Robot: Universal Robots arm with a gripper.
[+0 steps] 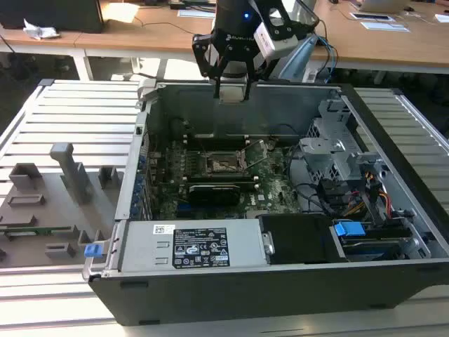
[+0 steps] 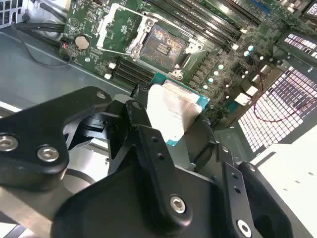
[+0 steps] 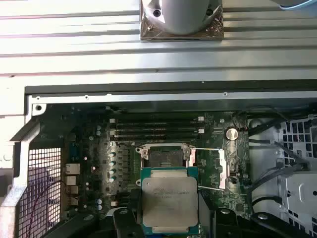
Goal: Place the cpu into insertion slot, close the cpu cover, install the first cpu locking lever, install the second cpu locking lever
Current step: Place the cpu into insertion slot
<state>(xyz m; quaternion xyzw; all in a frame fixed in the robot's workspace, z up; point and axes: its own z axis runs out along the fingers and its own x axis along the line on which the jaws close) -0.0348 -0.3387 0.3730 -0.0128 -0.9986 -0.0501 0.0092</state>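
**A:** What sits nearest in the exterior view?

**B:** The near wall of the open computer case [image 1: 210, 295]. Just inside it is a silver power supply [image 1: 189, 246] covered in labels, beside a black housing [image 1: 298, 237] and a blue tab [image 1: 349, 229].

**A:** And past those?

**B:** The green motherboard [image 1: 277, 193]. A long black card [image 1: 214, 191] lies across it. Just behind the card is the insertion slot [image 1: 223, 163], its dark centre bare. The cpu cover [image 2: 101, 30] is swung up off the socket to one side, and thin locking levers [image 3: 205, 149] stand out beside it. Memory slots [image 3: 158, 130] run along one edge of the socket, with a coin battery [image 3: 231, 133] near them.

**A:** Anything crowding the socket?

**B:** A grey drive cage [image 1: 330, 151] with orange and yellow cables [image 1: 375, 200] stands at the exterior view's right, apart from the socket.

**A:** Where is the chip?

**B:** The cpu [image 3: 170, 201] is in the air, pinched by its edges between the black fingers [image 2: 148, 144] of the gripper [image 1: 232, 88]. Its metal top faces the first wrist camera. In the exterior view it hangs over the case's far wall, well above the board.

**A:** And the surface and room?

**B:** The case lies on a ribbed metal table [image 1: 70, 105], with grey fixture blocks [image 1: 66, 165] at the exterior view's left. Beyond are wooden desks [image 1: 140, 31] with papers [image 1: 382, 24] and a crumpled white wad [image 1: 38, 29].
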